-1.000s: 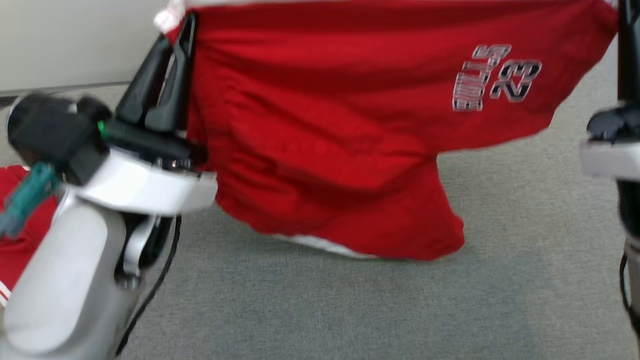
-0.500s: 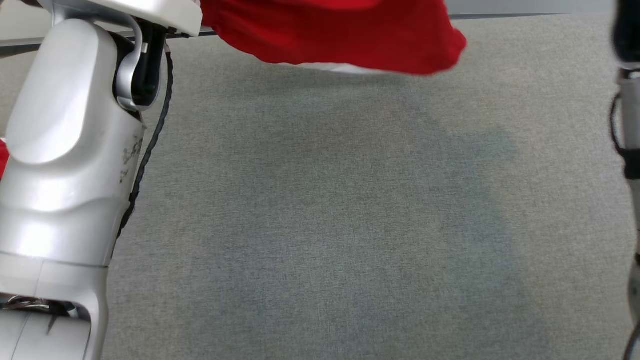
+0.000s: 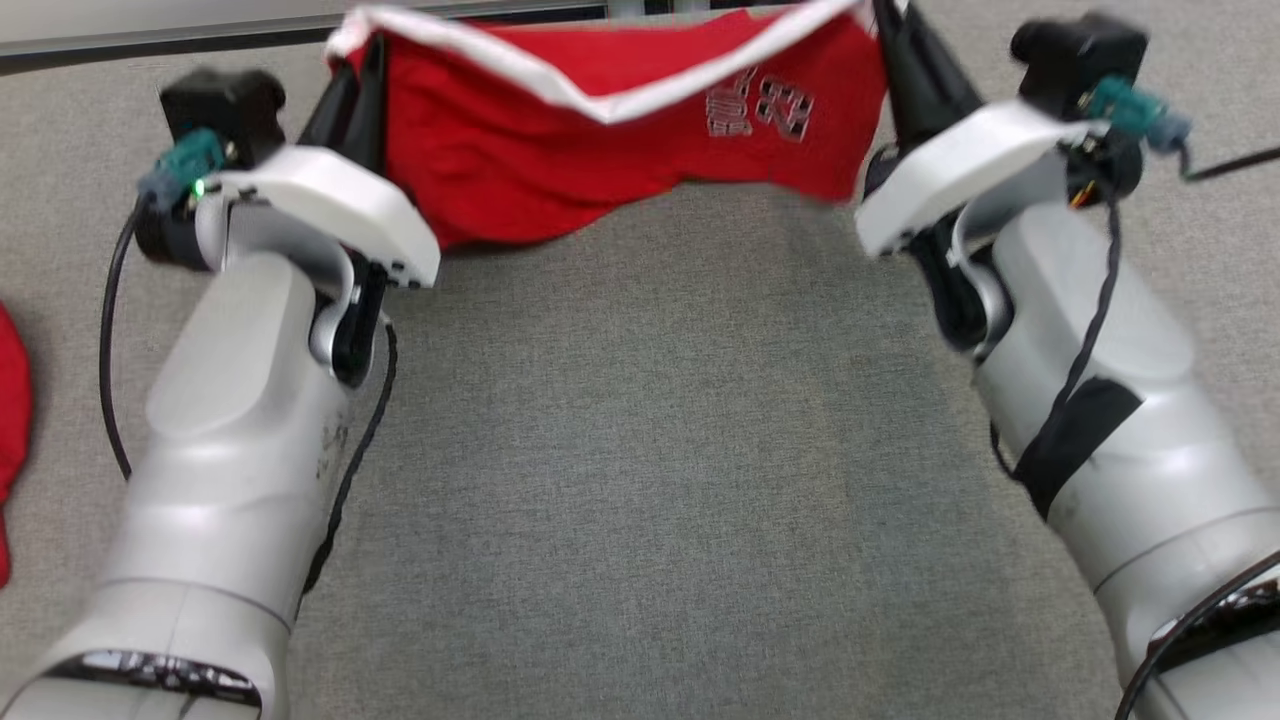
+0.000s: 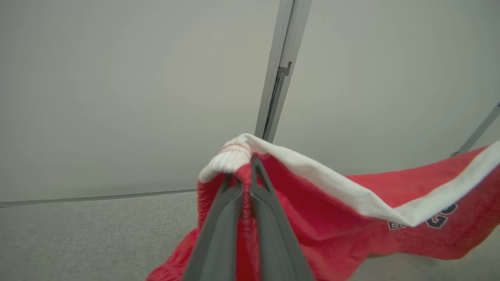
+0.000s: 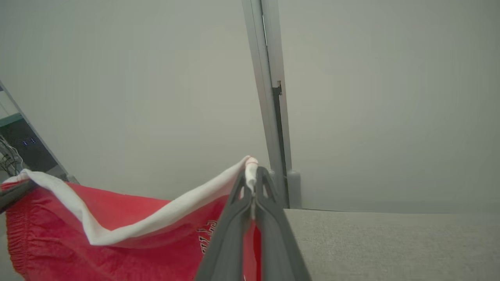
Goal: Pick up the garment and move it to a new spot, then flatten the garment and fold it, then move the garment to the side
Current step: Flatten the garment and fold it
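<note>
Both ends of the white waistband [image 3: 600,105] are pinched tight: left gripper [image 3: 368,60] at 11 o'clock, right gripper [image 3: 895,35] at 1. The red garment [image 3: 560,165] hangs slack between them at 12, low over the grey surface [image 3: 650,450]. I'd spread my arms evenly until the sag goes, then lower it flat.

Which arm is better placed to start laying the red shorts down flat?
Probably left: left pincer and right pincer both grip the waistband, but the shorts hang lowest on its side.
</note>
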